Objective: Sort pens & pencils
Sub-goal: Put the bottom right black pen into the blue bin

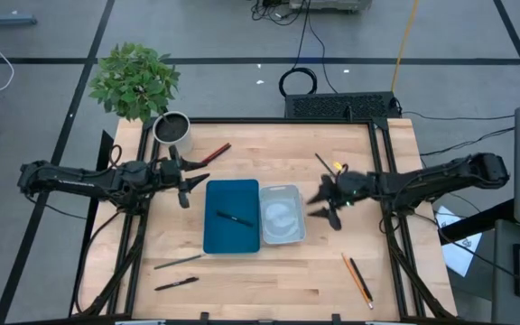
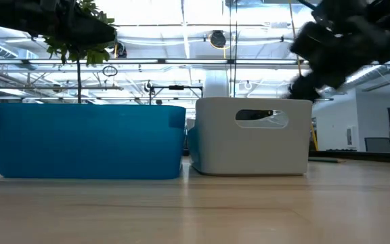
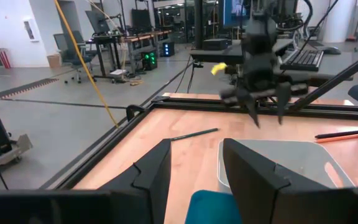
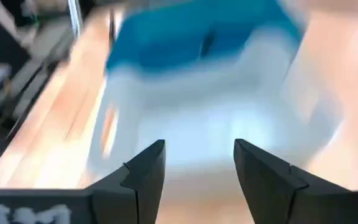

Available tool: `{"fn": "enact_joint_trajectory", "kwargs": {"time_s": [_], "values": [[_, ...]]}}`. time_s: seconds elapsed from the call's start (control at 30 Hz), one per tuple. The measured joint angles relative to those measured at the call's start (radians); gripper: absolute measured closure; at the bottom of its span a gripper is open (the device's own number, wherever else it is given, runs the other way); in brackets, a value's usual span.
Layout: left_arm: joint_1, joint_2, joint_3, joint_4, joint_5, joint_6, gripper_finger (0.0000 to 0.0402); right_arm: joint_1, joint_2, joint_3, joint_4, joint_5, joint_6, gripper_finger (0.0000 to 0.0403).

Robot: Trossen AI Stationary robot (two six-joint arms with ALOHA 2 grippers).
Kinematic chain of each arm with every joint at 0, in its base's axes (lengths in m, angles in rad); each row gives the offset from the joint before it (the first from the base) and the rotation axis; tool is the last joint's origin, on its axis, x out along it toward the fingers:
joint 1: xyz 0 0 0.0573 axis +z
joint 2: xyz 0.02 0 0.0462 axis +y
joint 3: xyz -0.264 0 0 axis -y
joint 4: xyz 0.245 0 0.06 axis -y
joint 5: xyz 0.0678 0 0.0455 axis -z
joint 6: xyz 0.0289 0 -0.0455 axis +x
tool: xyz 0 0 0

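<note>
In the high view a blue tray (image 1: 231, 217) sits mid-table with one black pen (image 1: 234, 218) lying in it. A white bin (image 1: 282, 215) stands against its right side. Another black pen (image 1: 176, 283) and a grey-green pencil (image 1: 177, 263) lie near the front left. A red pencil (image 1: 215, 153) lies beside the plant pot, a dark pencil (image 1: 325, 162) at the far right, and an orange and a dark pencil (image 1: 357, 278) at the front right. My left gripper (image 1: 186, 185) hovers open left of the tray. My right gripper (image 1: 328, 208) hovers open right of the bin.
A potted plant (image 1: 134, 79) stands at the far left corner. In the low view the tray (image 2: 90, 139) and bin (image 2: 252, 135) stand side by side. Bare wood lies along the near edge (image 1: 269, 289).
</note>
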Motion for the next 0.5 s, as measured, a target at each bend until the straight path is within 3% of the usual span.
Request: {"fn": "enact_joint_trajectory", "kwargs": {"time_s": [0.23,0.5], "values": [[0.0,0.0,0.0,-0.005,0.0,-0.001,0.025,0.277,-0.038,0.065,-0.458,-0.003,0.46,0.0222],[0.0,0.0,0.0,-0.006,0.0,-0.002,0.025,0.543,-0.002,0.102,-0.635,-0.057,1.047,0.0227]]}}
